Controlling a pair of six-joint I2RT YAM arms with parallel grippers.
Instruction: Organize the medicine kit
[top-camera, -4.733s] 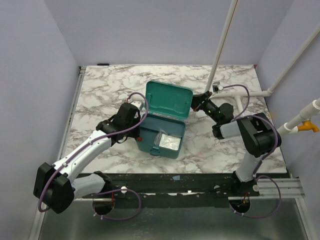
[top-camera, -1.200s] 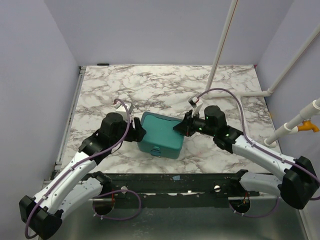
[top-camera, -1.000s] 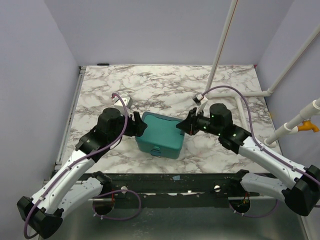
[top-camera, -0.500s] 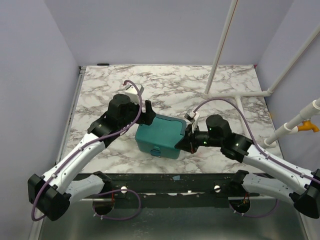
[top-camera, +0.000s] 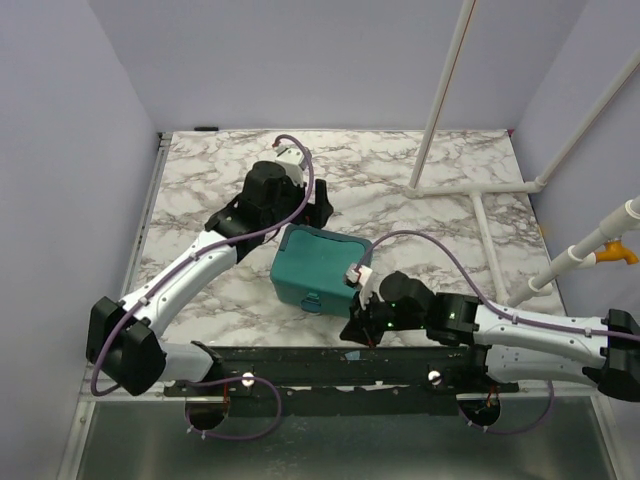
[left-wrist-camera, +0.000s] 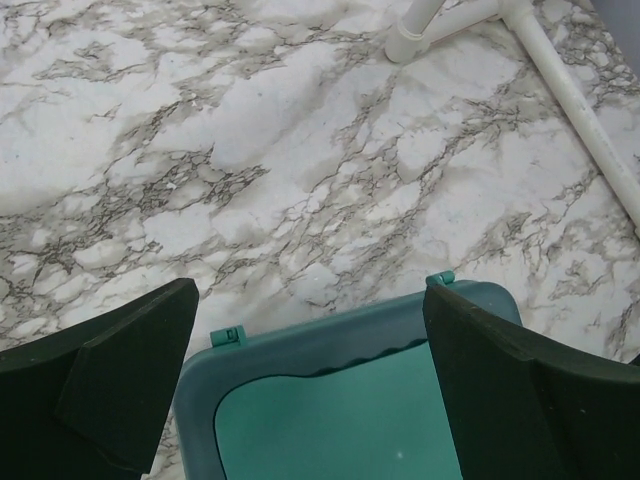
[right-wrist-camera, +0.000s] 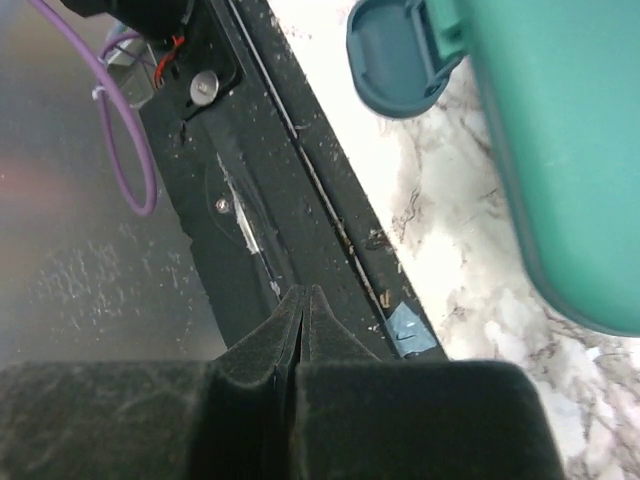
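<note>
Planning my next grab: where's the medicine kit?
Top view: the medicine kit sits closed at the table's front centre, left gripper just behind it, right gripper by its near-right corner.

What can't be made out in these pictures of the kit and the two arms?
Kit contents: closed in every view.
Latch: tiny from the top; the right wrist view sees it at an angle, so fastened or not is unclear.
Kit's near part: cut off by the bottom edge of the left wrist view, between the open left fingers.
</note>
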